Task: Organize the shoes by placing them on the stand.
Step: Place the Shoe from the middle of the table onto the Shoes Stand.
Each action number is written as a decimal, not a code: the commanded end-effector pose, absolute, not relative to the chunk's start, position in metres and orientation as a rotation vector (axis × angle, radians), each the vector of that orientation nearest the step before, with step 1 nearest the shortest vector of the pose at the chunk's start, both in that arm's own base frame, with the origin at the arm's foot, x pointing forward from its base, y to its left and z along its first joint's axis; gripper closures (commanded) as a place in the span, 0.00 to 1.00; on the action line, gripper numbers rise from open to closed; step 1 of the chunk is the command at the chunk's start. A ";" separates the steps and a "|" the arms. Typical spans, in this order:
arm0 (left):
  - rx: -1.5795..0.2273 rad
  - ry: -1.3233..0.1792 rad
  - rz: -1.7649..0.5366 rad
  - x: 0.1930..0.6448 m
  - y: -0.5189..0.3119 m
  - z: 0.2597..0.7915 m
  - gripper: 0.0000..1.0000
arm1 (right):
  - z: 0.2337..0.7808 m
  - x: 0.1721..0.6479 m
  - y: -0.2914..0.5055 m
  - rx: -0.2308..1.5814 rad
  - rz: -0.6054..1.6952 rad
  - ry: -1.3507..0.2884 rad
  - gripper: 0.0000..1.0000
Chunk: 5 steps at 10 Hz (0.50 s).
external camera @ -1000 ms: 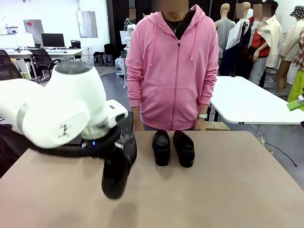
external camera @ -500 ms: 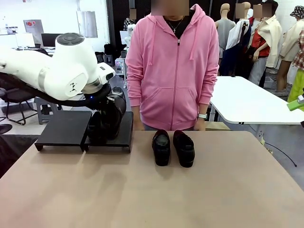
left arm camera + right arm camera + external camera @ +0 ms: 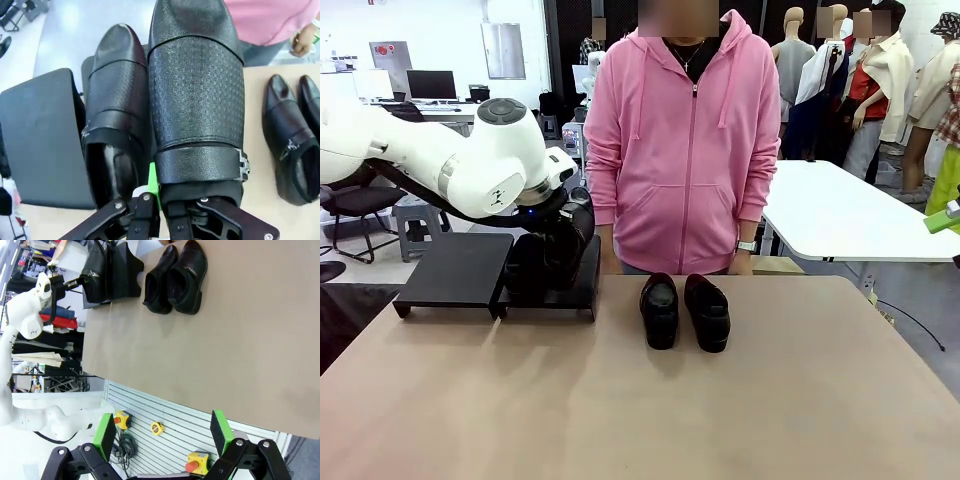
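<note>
Off to the right, the right gripper (image 3: 162, 432) hangs in the air. Its jaws are wide apart, with nothing between the green pads. Mid-table, a pair (image 3: 707, 312) of glossy loafers sits side by side, almost touching, well apart from the stand (image 3: 455, 270).

Now the far left corner, and here's the action. The left gripper (image 3: 161, 192) is clamped on the heel collar of the held shoe (image 3: 196, 100), toe pointing away from the wrist. One green pad shows against the collar's outer side. The shoe is over the stand's right-hand platform, pressed up beside a second shoe (image 3: 117, 100) already lying there. Whether its sole touches the platform, I cannot tell.

These loafers look light, but that polished leather should be slippery. The embossed vamp looks soft and would likely dent under a pinch. The collar rim at the heel looks the stiffest part, so it's the sensible place to take hold, one finger inside, one outside.

Beyond it all, a person (image 3: 685, 150) in a pink hoodie stands at the far edge.
</note>
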<state>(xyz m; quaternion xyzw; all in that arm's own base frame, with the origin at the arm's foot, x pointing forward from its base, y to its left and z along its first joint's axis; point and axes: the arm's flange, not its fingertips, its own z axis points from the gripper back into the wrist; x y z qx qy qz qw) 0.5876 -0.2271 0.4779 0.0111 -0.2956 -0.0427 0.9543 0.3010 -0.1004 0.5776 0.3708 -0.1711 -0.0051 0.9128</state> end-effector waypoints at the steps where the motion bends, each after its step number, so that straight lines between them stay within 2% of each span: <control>1: 0.061 -0.657 -0.017 0.596 -0.237 0.480 1.00 | 0.577 0.300 -0.100 0.777 -0.008 -0.357 0.00; 5: 0.079 -0.628 -0.012 0.606 -0.241 0.459 1.00 | 0.577 0.300 -0.100 0.777 -0.008 -0.357 0.00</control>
